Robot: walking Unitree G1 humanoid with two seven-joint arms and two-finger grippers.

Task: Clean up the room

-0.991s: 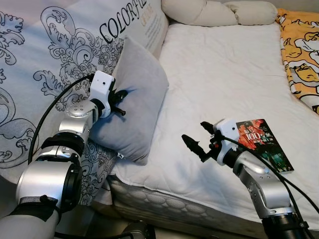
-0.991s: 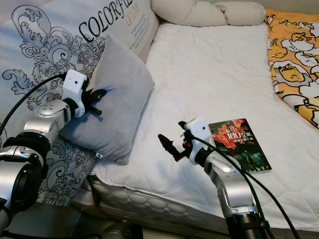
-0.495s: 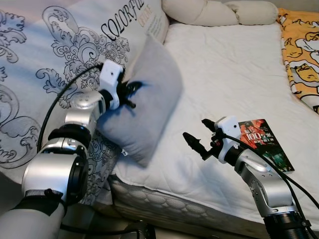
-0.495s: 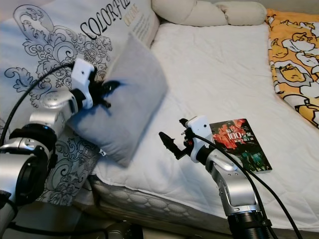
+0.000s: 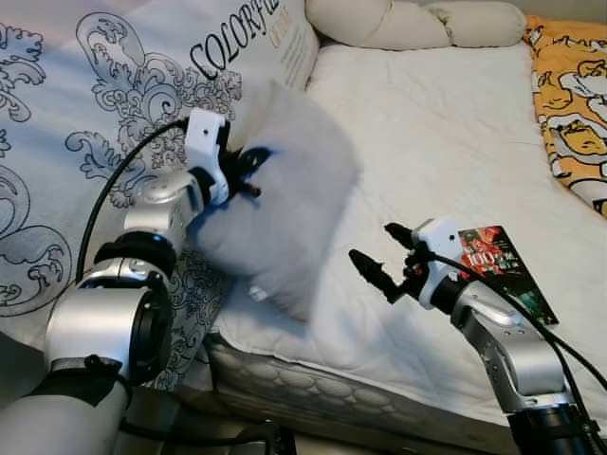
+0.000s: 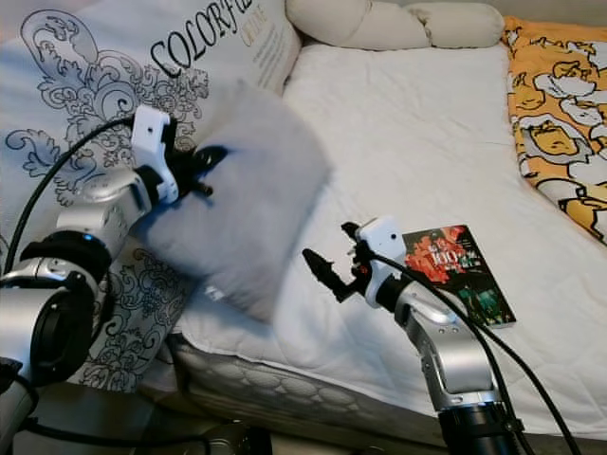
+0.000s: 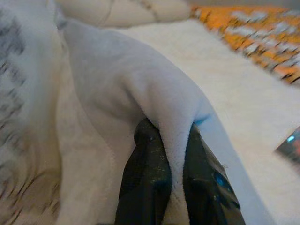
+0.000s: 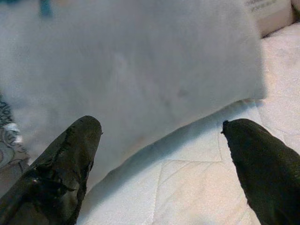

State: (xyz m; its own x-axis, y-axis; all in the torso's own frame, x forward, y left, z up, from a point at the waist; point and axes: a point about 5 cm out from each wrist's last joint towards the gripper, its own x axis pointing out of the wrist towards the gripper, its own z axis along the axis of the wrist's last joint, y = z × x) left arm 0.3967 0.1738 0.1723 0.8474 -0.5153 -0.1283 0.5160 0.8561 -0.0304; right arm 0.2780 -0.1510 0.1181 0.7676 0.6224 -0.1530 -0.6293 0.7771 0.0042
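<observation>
Pinching the grey pillow (image 5: pixel 285 190), the left gripper (image 5: pixel 248 172) holds it above the bed (image 5: pixel 446 133).

- The right gripper (image 8: pixel 164 164) has its two black fingers (image 8: pixel 61 173) spread wide apart
- Beyond them a blurred grey pillow (image 8: pixel 140 70) hangs over the bed's white quilted sheet (image 8: pixel 187 187)
- A patterned cover (image 8: pixel 7 136) shows at one edge

A white quilted mattress cover (image 5: pixel 446 142) is stretching out beneath and beyond the right gripper (image 5: pixel 379 258). A duvet with black scrollwork and lettering (image 5: pixel 85 114) is lying heaped just left of the left gripper (image 5: pixel 248 175). Cream bolsters (image 5: pixel 379 21) are resting far ahead of both. An orange cartoon blanket (image 5: pixel 574 85) is lying well off to the right gripper's right.
</observation>
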